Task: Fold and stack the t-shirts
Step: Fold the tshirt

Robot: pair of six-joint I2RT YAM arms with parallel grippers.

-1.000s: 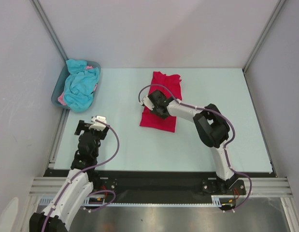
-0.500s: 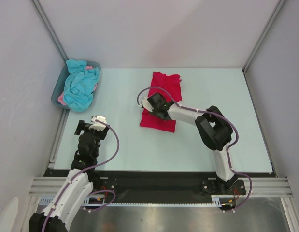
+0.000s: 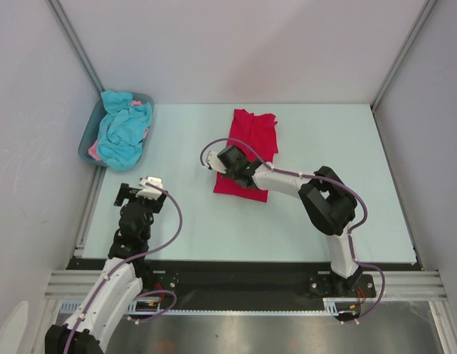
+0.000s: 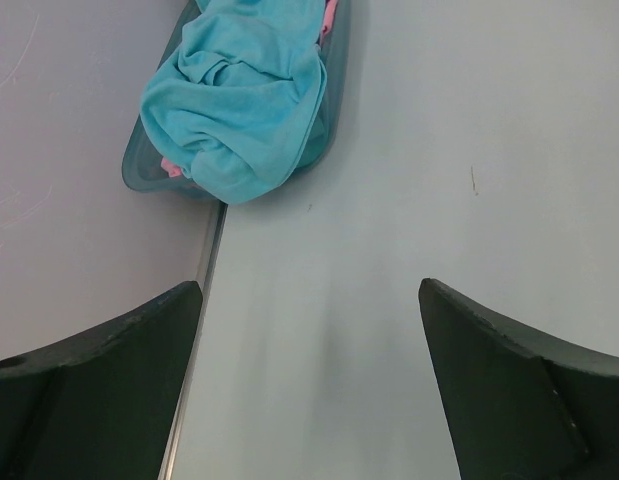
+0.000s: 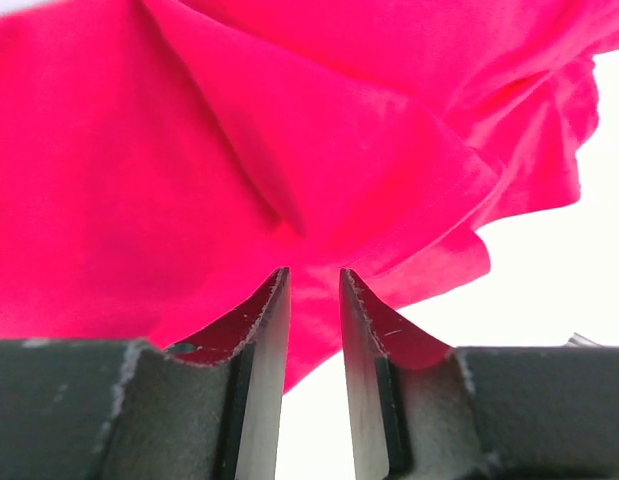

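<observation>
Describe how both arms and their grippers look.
Left arm and right arm: white links, black joints, purple cables looping alongside. Left gripper: broad dark wedge fingers. Right gripper: dark, with lighter worn edges.

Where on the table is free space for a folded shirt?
Free: the table right of the red t-shirt; the strip between tub and that shirt. Crowded: the shirt's left edge, at the right gripper.
</observation>
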